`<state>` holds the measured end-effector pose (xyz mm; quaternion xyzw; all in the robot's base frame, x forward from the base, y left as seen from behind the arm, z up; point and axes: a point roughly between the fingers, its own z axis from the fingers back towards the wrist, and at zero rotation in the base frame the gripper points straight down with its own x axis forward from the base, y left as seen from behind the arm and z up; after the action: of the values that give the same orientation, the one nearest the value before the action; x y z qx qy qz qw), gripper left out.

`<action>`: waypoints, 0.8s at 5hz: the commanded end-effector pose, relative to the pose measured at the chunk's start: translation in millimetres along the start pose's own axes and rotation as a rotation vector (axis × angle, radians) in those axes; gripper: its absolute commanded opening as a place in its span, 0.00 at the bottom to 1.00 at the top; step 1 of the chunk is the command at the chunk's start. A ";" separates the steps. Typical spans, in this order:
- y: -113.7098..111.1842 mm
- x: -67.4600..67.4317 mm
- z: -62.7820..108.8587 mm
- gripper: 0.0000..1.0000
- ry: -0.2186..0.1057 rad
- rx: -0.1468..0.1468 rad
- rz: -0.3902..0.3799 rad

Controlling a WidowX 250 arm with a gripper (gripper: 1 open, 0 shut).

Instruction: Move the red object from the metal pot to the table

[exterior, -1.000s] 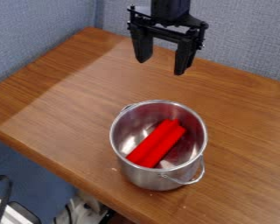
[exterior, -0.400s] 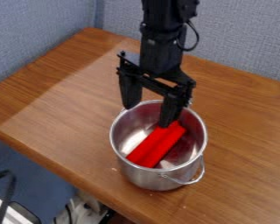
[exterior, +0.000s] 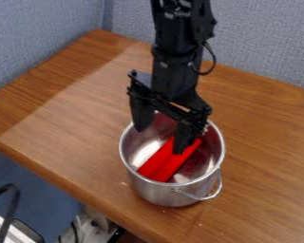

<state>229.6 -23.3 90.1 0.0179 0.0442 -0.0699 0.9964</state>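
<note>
The shiny metal pot (exterior: 133, 173) stands on the brown wooden table (exterior: 60, 95) near its front edge, with a small loop handle toward the camera. Inside it the red object (exterior: 165, 163), a bright red bar, lies slanted from lower left to upper right. My gripper (exterior: 163, 133) points straight down, open, its two black fingers spread wide and dipping over the pot's rim. The fingertips straddle the upper end of the red bar without closing on it. Part of the bar's upper end is hidden behind the finger on the right of the picture.
Bare wood stretches to the left of and behind the pot. The table's front edge runs close below the pot. A blue wall stands behind the table, and cables show on the floor at the bottom left.
The gripper has come down and toward the camera, from high above the far side of the table into the mouth of the pot. It has stayed open; pot and bar have not moved.
</note>
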 end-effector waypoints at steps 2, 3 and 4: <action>-3.5 0.2 3.0 1.00 -0.067 0.015 -0.013; -3.9 0.4 -0.2 1.00 -0.068 0.017 -0.012; -4.3 0.8 -4.0 1.00 -0.068 0.021 -0.011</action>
<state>227.2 -24.8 80.3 0.0228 0.0227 -0.0666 0.9973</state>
